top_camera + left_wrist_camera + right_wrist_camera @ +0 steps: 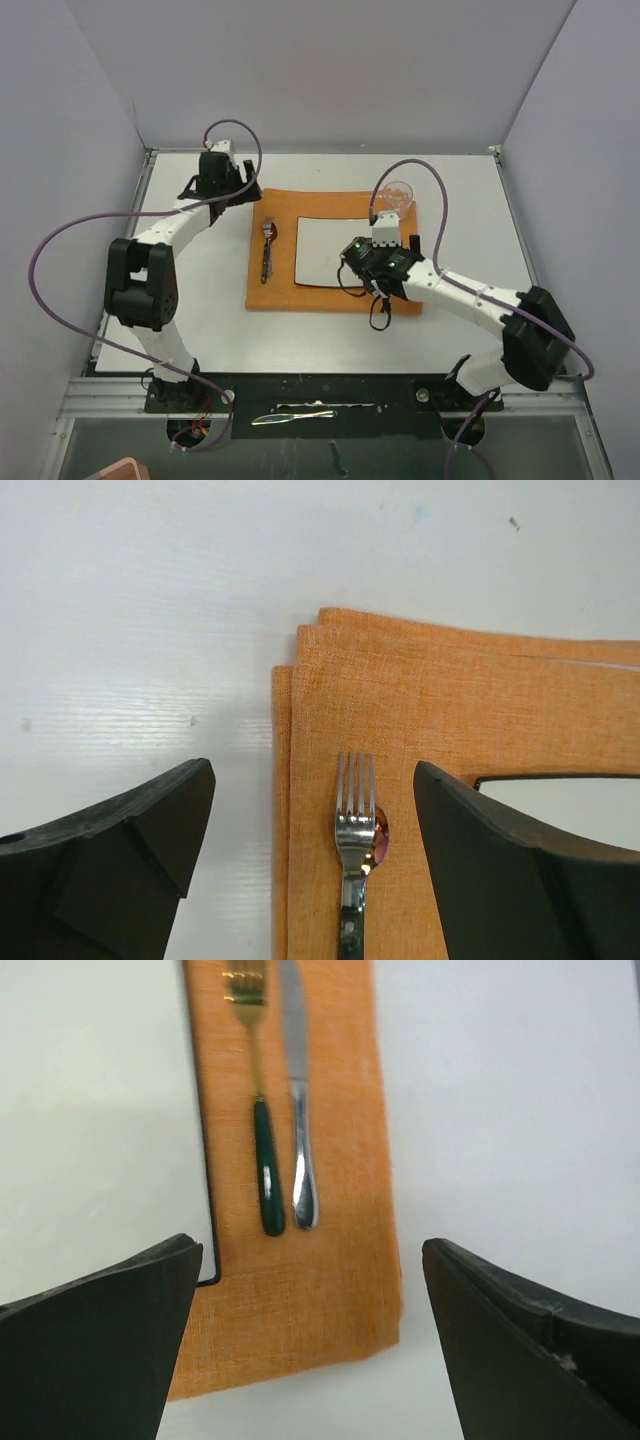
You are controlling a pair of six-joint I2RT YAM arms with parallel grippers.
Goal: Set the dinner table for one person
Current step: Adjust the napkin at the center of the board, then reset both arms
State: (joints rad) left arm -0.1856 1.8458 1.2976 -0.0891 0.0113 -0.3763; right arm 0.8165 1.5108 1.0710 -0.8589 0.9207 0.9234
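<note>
The white dinner table [200, 330] holds an orange cloth mat [275, 290] with a square white plate [320, 250] on it. A silver fork [355, 820] lies over a spoon [380, 842] on the mat left of the plate. A green-handled gold fork [264, 1175] and a silver knife [300, 1110] lie on the mat right of the plate. A clear glass [398, 194] stands at the mat's far right corner. My left gripper [222, 188] is open and empty above the mat's far left corner. My right gripper [385, 275] is open and empty above the mat's right side.
Grey walls close the table on three sides. A silvery utensil [295, 413] lies on the black rail between the arm bases. An orange object [120, 468] shows at the bottom left, below the table. Purple cables loop from both arms.
</note>
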